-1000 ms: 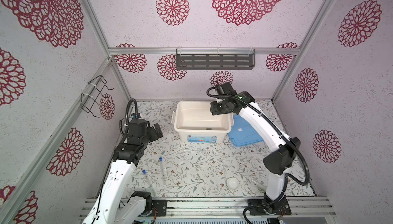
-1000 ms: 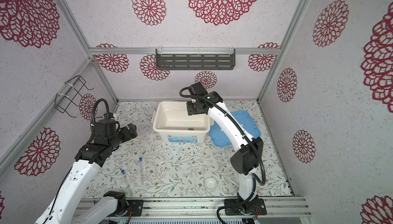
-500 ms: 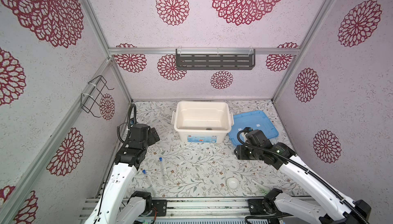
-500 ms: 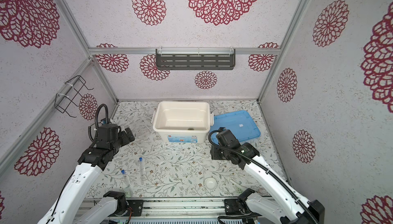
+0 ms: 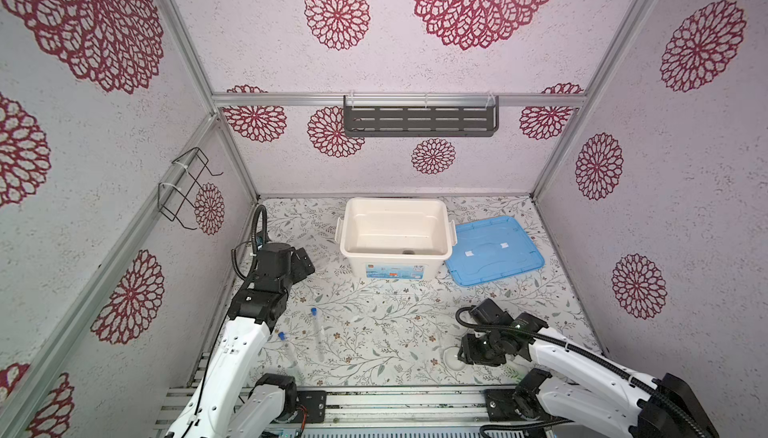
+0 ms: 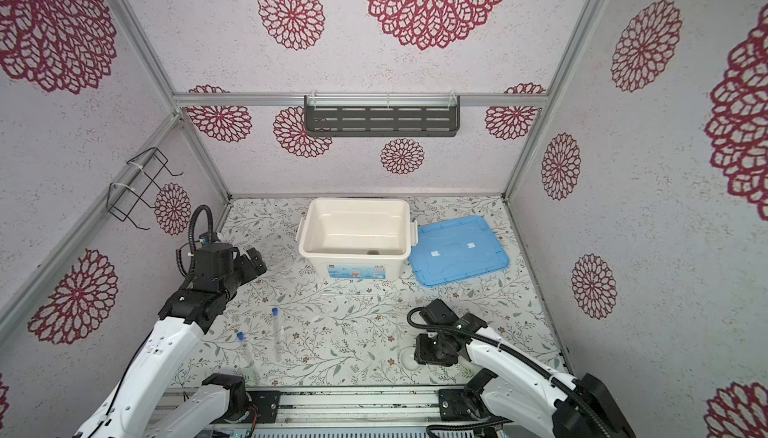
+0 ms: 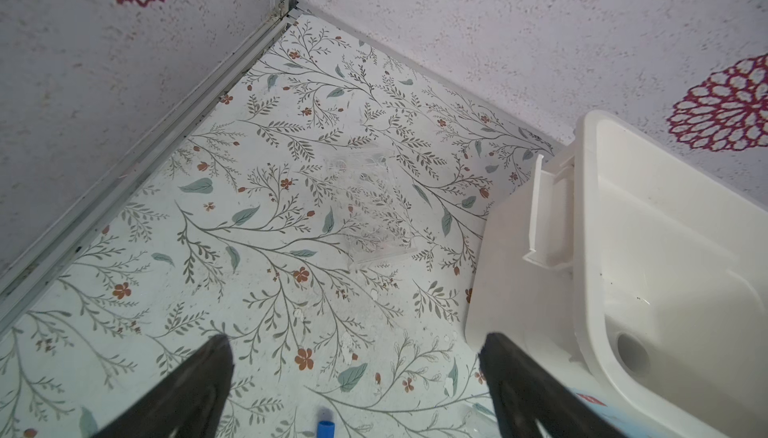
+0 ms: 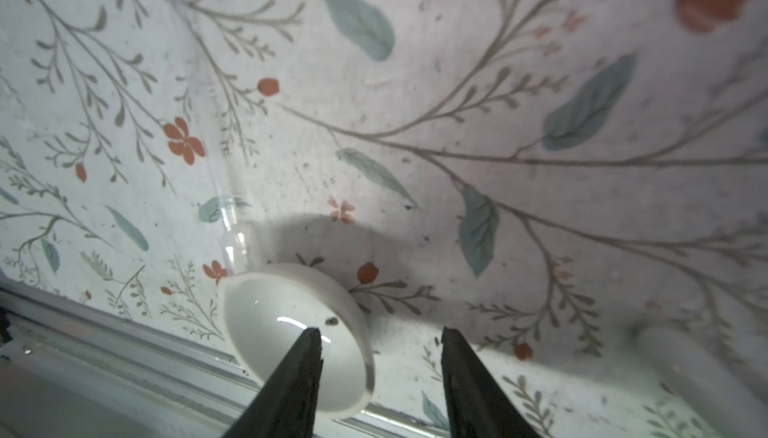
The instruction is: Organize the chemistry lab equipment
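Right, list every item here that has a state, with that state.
Bin: open, lid off.
Blue lid: off, flat on the table beside the bin.
Tube nearer the bin: capped, lying down.
Other tube: capped, lying down.
Clear rack: empty.
White dish: on the table, ungripped.
Left gripper: open, empty.
Right gripper: open, astride the dish's rim.

This is a robot test booth: an aluminium frame (image 5: 291,100) holds panel walls (image 5: 257,41) papered with red flower medallions, over a tabletop (image 5: 395,323) with a printed leaf pattern. The left arm (image 5: 237,353) and right arm (image 5: 582,367) stand on a metal rail (image 5: 395,400) at the near edge; a slotted shelf (image 5: 419,121) hangs on the far wall, a wire basket (image 5: 187,190) on the left.
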